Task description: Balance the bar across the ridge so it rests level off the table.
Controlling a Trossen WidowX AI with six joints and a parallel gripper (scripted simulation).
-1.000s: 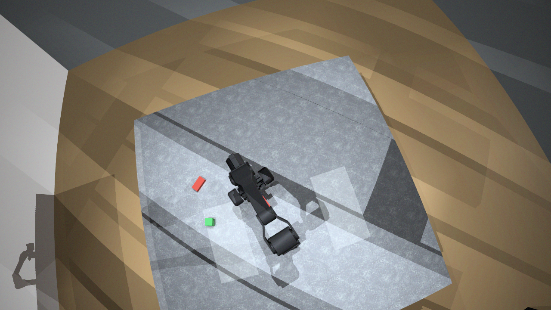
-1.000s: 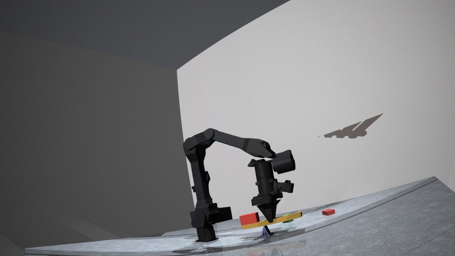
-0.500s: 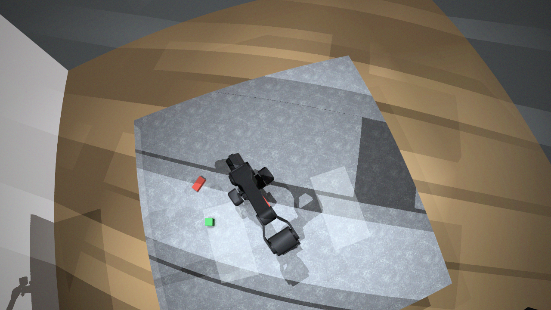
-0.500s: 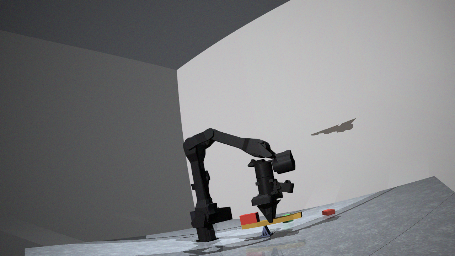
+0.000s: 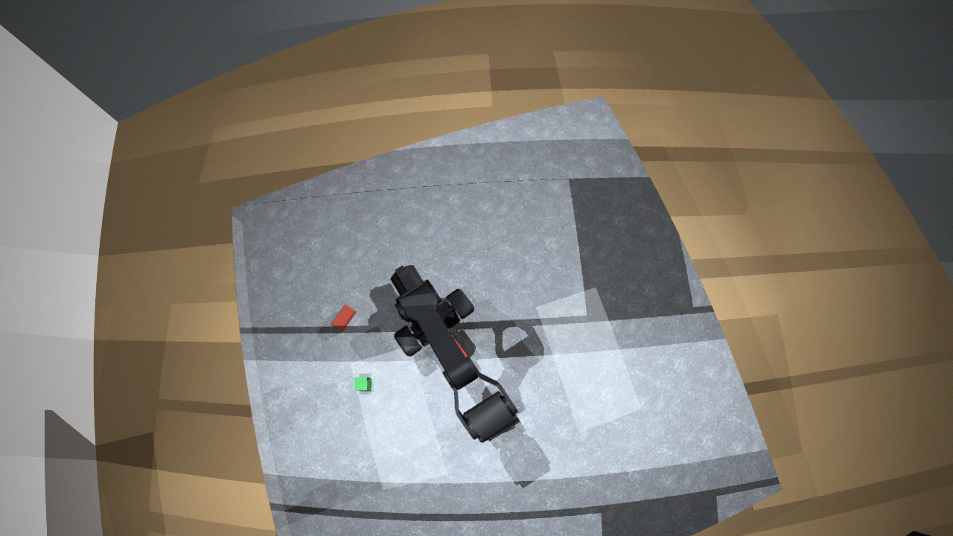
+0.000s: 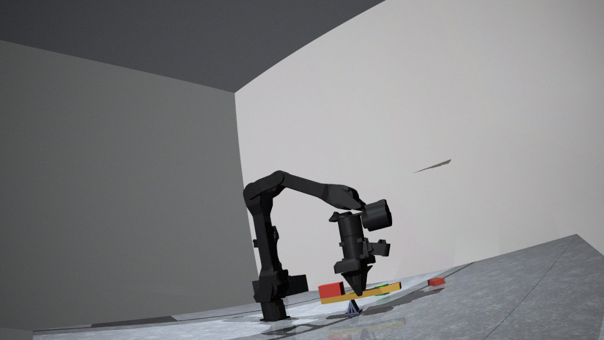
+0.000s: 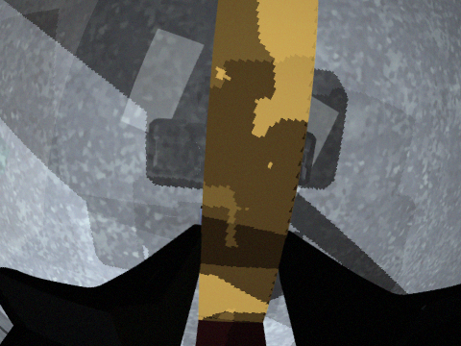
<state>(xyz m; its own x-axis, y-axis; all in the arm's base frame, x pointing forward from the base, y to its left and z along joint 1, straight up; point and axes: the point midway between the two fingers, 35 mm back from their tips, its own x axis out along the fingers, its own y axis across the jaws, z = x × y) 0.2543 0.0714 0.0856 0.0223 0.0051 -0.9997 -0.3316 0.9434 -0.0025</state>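
Observation:
The yellow bar (image 6: 393,287) (image 7: 264,29) is held off the table, with a red block (image 6: 330,290) (image 7: 230,333) on its arm-base end. A sliver of that block (image 5: 460,347) shows beside the arm in the top view. My gripper (image 6: 359,292) (image 7: 241,236) is shut on the bar, a little outward of the red block. The small blue-grey ridge (image 6: 353,309) stands under the bar, between the block and my fingers. The bar's underside is at or just above the ridge's top; contact is too small to tell. The bar slants in the exterior view, but that view is tilted.
A loose red block (image 5: 343,318) (image 6: 435,282) lies on the grey table (image 5: 400,219) beyond the bar's outer end. A green cube (image 5: 362,383) (image 6: 382,285) sits on the table behind the bar in the exterior view.

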